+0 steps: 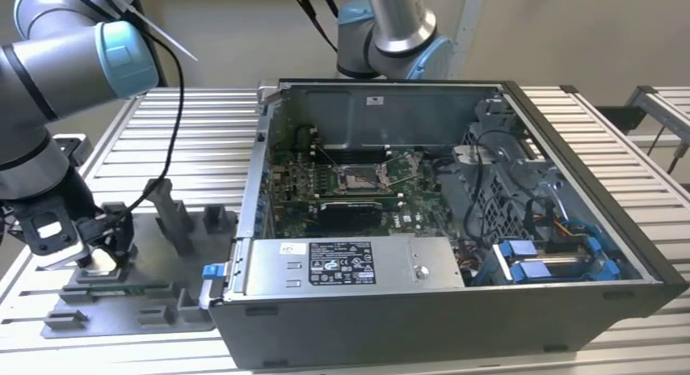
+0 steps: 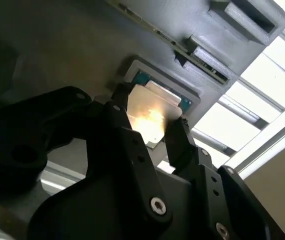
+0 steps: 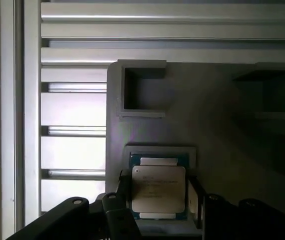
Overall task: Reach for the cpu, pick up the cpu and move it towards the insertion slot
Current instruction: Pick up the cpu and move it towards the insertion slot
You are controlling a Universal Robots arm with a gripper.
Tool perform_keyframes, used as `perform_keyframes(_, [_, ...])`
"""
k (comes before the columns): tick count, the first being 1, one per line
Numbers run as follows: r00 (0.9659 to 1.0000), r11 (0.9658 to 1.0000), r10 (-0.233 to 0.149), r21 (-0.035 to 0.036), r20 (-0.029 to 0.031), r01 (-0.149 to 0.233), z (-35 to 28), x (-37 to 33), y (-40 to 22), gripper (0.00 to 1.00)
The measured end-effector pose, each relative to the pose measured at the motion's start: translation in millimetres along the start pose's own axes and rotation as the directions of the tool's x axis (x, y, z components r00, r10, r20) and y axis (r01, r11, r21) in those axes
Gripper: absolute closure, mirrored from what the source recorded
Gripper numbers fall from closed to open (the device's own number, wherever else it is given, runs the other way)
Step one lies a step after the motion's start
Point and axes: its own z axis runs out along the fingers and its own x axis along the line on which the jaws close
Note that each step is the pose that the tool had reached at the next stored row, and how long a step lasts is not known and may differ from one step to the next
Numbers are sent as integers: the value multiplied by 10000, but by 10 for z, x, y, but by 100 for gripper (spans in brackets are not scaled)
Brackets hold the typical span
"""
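The cpu (image 3: pixel 158 187) is a small square chip, silver face up, lying in a square nest of the grey fixture plate (image 3: pixel 217 125). In the second wrist view its bright face (image 2: pixel 150 117) sits between two black fingers (image 2: pixel 177 137). My gripper (image 3: pixel 158 195) is down on the plate, with its jaws against two opposite sides of the chip, which still rests in the nest. In the exterior view the gripper (image 1: pixel 103 258) is low over the fixture plate (image 1: pixel 129 302) at that view's left. The insertion slot (image 1: pixel 361 177), with its silver frame, sits on the green board inside the open case.
The open computer case (image 1: pixel 582 254) stands to the exterior view's right of the fixture, its near wall (image 1: pixel 356 266) rising above the plate. Grey upright blocks (image 1: pixel 173 217) stand on the plate between gripper and case. A second arm (image 1: pixel 389 27) stands behind the case. The table is slatted aluminium (image 1: pixel 183 132).
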Motion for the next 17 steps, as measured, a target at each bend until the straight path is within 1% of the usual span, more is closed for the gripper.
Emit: perform_keyframes(17, [10000, 10000, -1, -1, 1, 1, -773, -1, 30, 100])
